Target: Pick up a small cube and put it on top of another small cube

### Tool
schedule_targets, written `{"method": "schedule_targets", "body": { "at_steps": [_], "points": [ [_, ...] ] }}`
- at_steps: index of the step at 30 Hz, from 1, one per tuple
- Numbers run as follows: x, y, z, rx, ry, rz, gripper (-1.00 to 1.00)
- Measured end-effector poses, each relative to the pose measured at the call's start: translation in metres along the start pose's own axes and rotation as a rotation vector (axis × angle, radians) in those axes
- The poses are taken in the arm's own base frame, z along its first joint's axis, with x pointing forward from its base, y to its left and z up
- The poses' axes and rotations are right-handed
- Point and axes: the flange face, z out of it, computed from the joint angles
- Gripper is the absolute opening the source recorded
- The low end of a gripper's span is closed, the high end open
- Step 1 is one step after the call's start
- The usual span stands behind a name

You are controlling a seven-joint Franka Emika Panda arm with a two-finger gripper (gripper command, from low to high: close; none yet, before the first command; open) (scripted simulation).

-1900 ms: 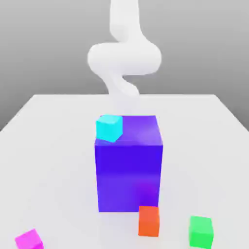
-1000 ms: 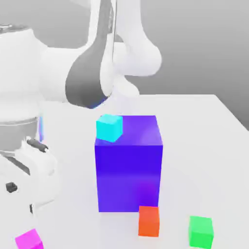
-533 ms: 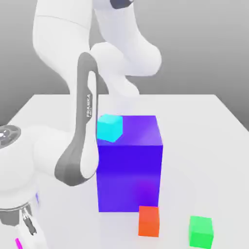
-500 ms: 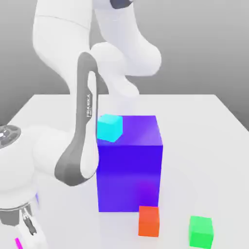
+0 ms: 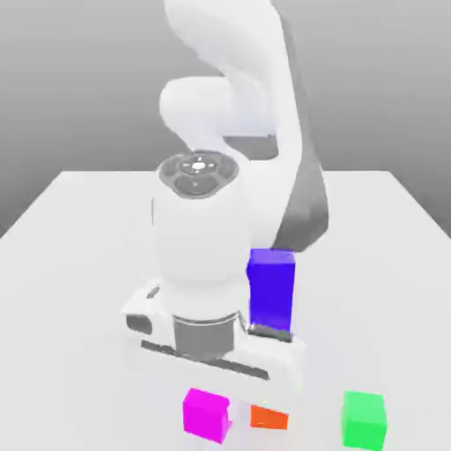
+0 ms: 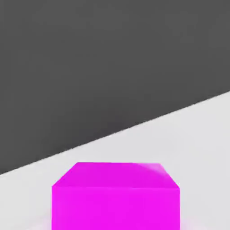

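Magenta cube (image 5: 204, 416): shifted inward from the table's (image 5: 379, 264) edge at the exterior view's left, now near the orange cube (image 5: 269, 417). Gripper (image 5: 210, 412): moved along with it, clamped on it. Green cube (image 5: 364, 420): unmoved.

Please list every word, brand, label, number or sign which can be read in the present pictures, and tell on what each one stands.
There are none: no word, brand, number or sign can be read on the white arm, the magenta cube, the green cube, the orange-red cube or the blue-purple block.
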Motion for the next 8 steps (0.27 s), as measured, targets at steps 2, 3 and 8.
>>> {"method": "schedule_targets", "body": {
  "at_steps": [2, 3, 8],
  "points": [
    [-0.048, -0.02, 0.005, -0.004, 0.005, -0.156, -1.0],
    [-0.072, -0.03, 0.013, -0.006, 0.008, -0.234, -1.0],
    [-0.11, -0.044, 0.042, -0.01, 0.012, -0.357, 1.0]
  ]
}}
